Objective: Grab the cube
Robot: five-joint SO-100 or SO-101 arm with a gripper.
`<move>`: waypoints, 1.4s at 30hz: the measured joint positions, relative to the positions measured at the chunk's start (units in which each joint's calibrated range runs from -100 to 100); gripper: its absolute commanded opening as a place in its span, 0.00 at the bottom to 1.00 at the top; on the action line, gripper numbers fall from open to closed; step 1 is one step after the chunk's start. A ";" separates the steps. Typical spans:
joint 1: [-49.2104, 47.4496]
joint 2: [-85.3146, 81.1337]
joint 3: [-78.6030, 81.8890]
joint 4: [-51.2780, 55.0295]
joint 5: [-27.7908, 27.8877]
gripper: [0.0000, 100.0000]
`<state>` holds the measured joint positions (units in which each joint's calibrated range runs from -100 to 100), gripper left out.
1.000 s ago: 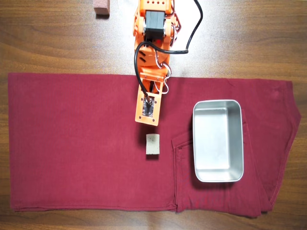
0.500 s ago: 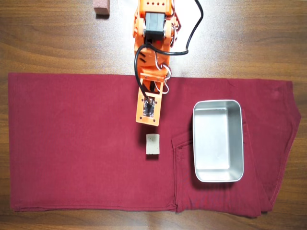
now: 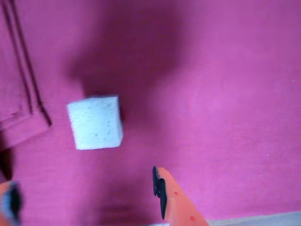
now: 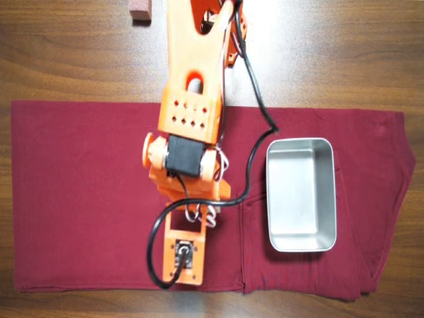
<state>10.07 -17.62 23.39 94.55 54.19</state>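
Observation:
In the wrist view the cube (image 3: pixel 95 122), a small pale speckled sponge-like block, lies on the maroon cloth (image 3: pixel 216 94). My gripper (image 3: pixel 84 181) is open and hovers just below the cube in that view, apart from it. Its orange right finger (image 3: pixel 171 197) has a black pad, and the left finger (image 3: pixel 9 202) only shows at the bottom left corner. The cube sits above the gap between them, roughly midway. In the overhead view my orange arm (image 4: pixel 189 99) reaches over the cloth and hides both the cube and the fingers.
A metal tray (image 4: pixel 301 141) stands empty on the cloth (image 4: pixel 79 199) to the right of the arm in the overhead view. A reddish-brown block (image 4: pixel 140 10) lies on the wooden table (image 4: pixel 66 59) at the top edge. A cloth seam (image 3: pixel 21 75) runs left of the cube.

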 measured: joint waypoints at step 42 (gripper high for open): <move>-33.30 6.86 -19.98 3.38 -11.92 0.00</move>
<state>-23.23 -10.76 3.41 97.93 42.27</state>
